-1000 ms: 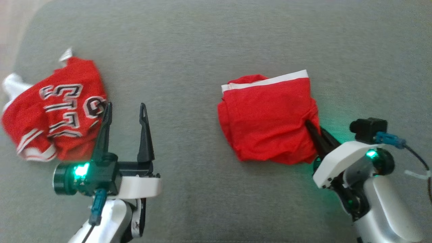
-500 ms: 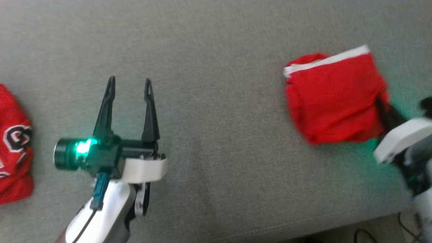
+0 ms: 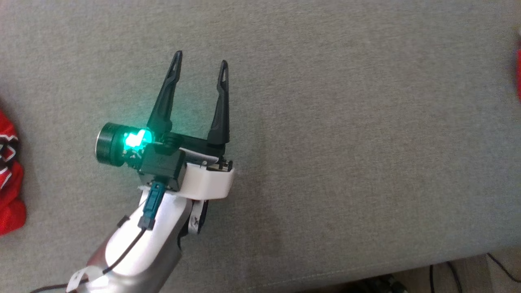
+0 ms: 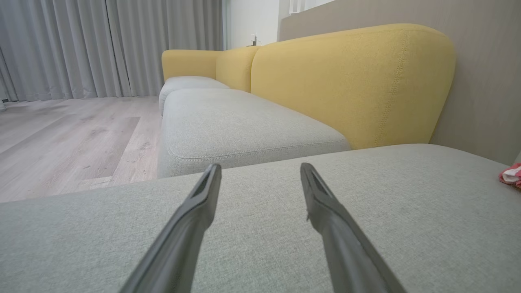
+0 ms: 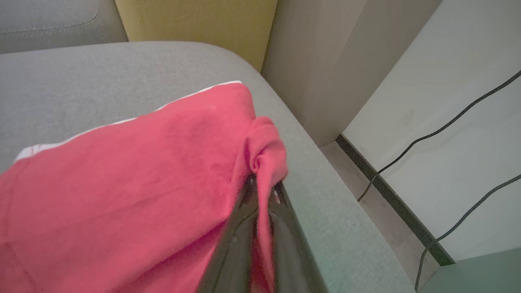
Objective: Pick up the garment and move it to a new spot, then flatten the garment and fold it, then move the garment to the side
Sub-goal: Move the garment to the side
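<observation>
Garment (image 5: pixel 122 183) — farther right, in right gripper (image 5: pixel 264 187)

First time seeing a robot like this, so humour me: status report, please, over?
Left gripper open, empty, over sofa. Right gripper shut on folded garment, near sofa's end. Jersey far to the left, not in the way.

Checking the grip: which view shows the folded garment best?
Right wrist view: the folded garment is large and close, corner pinched in the right gripper. Head and left wrist views show a red scrap at their right edge.
</observation>
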Controlling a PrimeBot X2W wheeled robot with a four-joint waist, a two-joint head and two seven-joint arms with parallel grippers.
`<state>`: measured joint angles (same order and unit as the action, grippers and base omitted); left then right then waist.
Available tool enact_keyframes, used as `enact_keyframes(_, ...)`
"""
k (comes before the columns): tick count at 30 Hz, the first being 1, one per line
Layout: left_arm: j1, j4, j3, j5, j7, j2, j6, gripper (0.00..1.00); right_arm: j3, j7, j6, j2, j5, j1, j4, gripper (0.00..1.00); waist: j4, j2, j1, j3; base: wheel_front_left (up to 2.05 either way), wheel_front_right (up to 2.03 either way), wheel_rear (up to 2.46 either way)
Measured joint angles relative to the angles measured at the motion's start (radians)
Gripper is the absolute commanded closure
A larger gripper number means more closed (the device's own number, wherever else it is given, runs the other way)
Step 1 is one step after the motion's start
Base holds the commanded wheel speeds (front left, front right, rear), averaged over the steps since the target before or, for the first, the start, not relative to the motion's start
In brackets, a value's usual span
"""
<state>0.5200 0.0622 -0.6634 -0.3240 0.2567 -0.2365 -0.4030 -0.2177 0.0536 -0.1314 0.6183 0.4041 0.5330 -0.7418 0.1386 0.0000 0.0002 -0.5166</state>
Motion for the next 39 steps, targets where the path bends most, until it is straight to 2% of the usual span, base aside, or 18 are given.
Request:
enact_keyframes(1, 0.004, 0.001, -0.002, 0.0, 0.0, 0.002, 0.005, 0.0, -0.011, -0.016, 0.0, 0.011, -0.002, 0.018, -0.026, 0.9, -0.006, 0.0, 0.0, -0.005, 0.0, 0.0, 0.0)
enact_keyframes(2, 0.008, 0.003, -0.005, 0.001, 0.0, 0.005, 0.008, 0.0, -0.019, -0.028, 0.0, 0.021, -0.005, 0.036, -0.055, 0.53, -0.011, 0.0, -0.0001, -0.01, 0.0, 0.0, 0.0)
enact_keyframes(3, 0.008, 0.003, -0.005, 0.001, 0.0, 0.007, 0.008, 0.0, -0.028, -0.041, 0.0, 0.025, -0.011, 0.054, -0.081, 0.0, -0.016, 0.0, -0.0001, -0.014, 0.0, 0.0, 0.0)
enact_keyframes(10, 0.007, 0.017, -0.002, 0.001, 0.0, 0.023, 0.025, 0.0, -0.049, -0.119, 0.0, 0.024, -0.045, 0.098, -0.214, 0.0, -0.039, 0.0, -0.0001, -0.008, 0.0, 0.0, 0.0)
enact_keyframes(13, 0.003, 0.02, 0.019, 0.001, 0.0, 0.022, 0.025, 0.0, -0.053, -0.181, 0.0, 0.008, -0.045, 0.099, -0.206, 0.0, -0.039, 0.0, -0.0002, 0.012, 0.0, 0.0, 0.0)
enact_keyframes(16, -0.021, 0.016, 0.048, 0.001, 0.0, 0.018, 0.024, 0.0, -0.038, -0.226, 0.0, -0.044, -0.048, 0.098, -0.151, 0.0, -0.033, 0.0, -0.0002, 0.043, 0.0, 0.0, 0.0)
enact_keyframes(19, -0.074, 0.001, 0.079, 0.001, 0.0, 0.015, 0.024, 0.0, -0.019, -0.249, 0.0, -0.096, -0.064, 0.082, -0.05, 0.0, -0.031, 0.0, -0.0003, 0.08, 0.0, 0.0, 0.0)
enact_keyframes(20, -0.074, 0.001, 0.079, 0.001, 0.0, 0.015, 0.024, 0.0, -0.019, -0.249, 0.0, -0.096, -0.064, 0.082, -0.05, 0.0, -0.031, 0.0, -0.0003, 0.08, 0.0, 0.0, 0.0)
enact_keyframes(24, -0.126, -0.016, 0.116, 0.021, 0.0, 0.012, 0.026, 0.0, -0.028, -0.25, 0.0, -0.158, -0.093, -0.011, 0.153, 0.0, -0.044, 0.0, -0.0004, 0.126, 0.0, 0.0, 0.0)
enact_keyframes(27, -0.155, -0.033, 0.162, 0.029, 0.0, 0.012, 0.026, 0.0, -0.029, -0.208, 0.0, -0.247, -0.12, -0.121, 0.331, 0.0, -0.066, 0.0, -0.0003, 0.152, 0.0, 0.0, 0.0)
enact_keyframes(29, -0.183, -0.039, 0.195, 0.044, 0.0, 0.012, 0.026, 0.0, -0.008, -0.173, 0.0, -0.32, -0.135, -0.182, 0.451, 0.0, -0.081, 0.0, -0.0004, 0.17, 0.0, 0.0, 0.0)
enact_keyframes(32, -0.23, -0.044, 0.24, 0.062, 0.0, 0.016, 0.034, 0.0, 0.034, -0.122, 0.0, -0.397, -0.152, -0.253, 0.606, 0.0, -0.105, 0.0, -0.0003, 0.197, 0.0, 0.0, 0.0)
enact_keyframes(35, -0.268, -0.047, 0.284, 0.081, 0.0, 0.016, 0.044, 0.0, 0.077, -0.086, 0.0, -0.438, -0.167, -0.309, 0.728, 0.0, -0.132, 0.0, -0.0004, 0.222, 0.0, 0.0, 0.0)
enact_keyframes(39, -0.302, -0.045, 0.336, 0.101, 0.0, 0.015, 0.067, 0.0, 0.108, -0.062, 0.0, -0.46, -0.167, -0.351, 0.815, 0.0, -0.157, 0.0, -0.0004, 0.254, 0.0, 0.0, 0.0)
